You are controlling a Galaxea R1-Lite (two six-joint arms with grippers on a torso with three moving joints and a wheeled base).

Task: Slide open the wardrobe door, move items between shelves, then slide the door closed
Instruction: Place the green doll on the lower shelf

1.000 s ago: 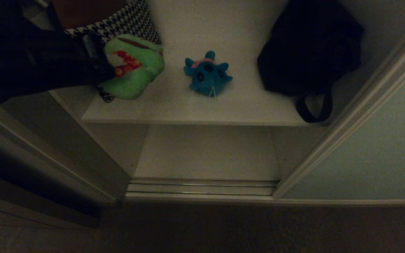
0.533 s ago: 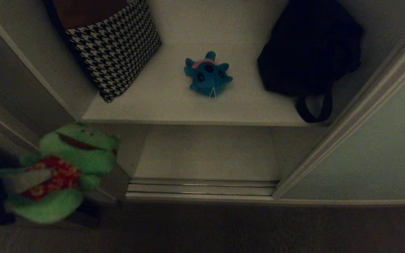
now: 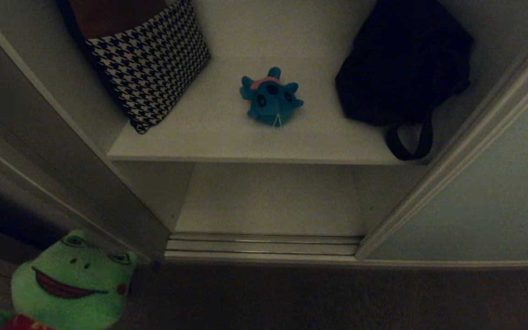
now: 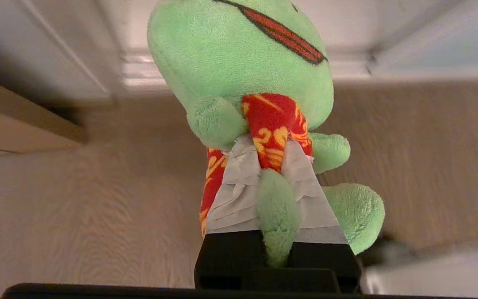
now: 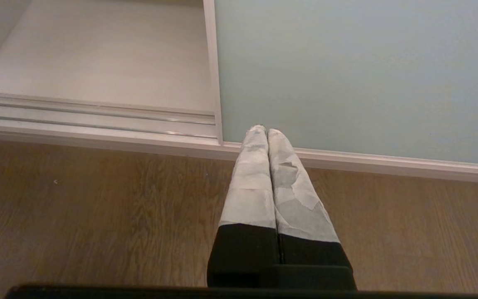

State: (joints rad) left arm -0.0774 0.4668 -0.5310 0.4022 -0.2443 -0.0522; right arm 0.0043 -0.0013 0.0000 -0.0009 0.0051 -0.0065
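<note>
The green frog plush [image 3: 69,282] with a red patterned patch hangs at the lower left, out in front of the wardrobe above the floor. My left gripper [image 4: 269,147] is shut on the frog [image 4: 239,58], its taped fingers [image 4: 232,195] clamping the body and one leg. The teal-blue plush [image 3: 271,97] lies in the middle of the upper shelf [image 3: 227,137]. Below it is the bare lower shelf [image 3: 268,201]. The sliding wardrobe door [image 3: 488,206] stands pushed to the right, leaving the opening free. My right gripper [image 5: 263,132] is shut and empty, parked low over the wood floor by the door [image 5: 347,70].
A houndstooth cloth [image 3: 151,59] leans at the upper shelf's left back. A black strapped bag [image 3: 401,64] fills its right side, a strap hanging over the edge. The door track [image 3: 264,245] runs along the wardrobe's base. A dark door frame [image 3: 12,215] stands left.
My left gripper has carried the frog off the upper shelf, down and out toward the lower left, in front of the wardrobe. The blue plush, cloth and bag have stayed put.
</note>
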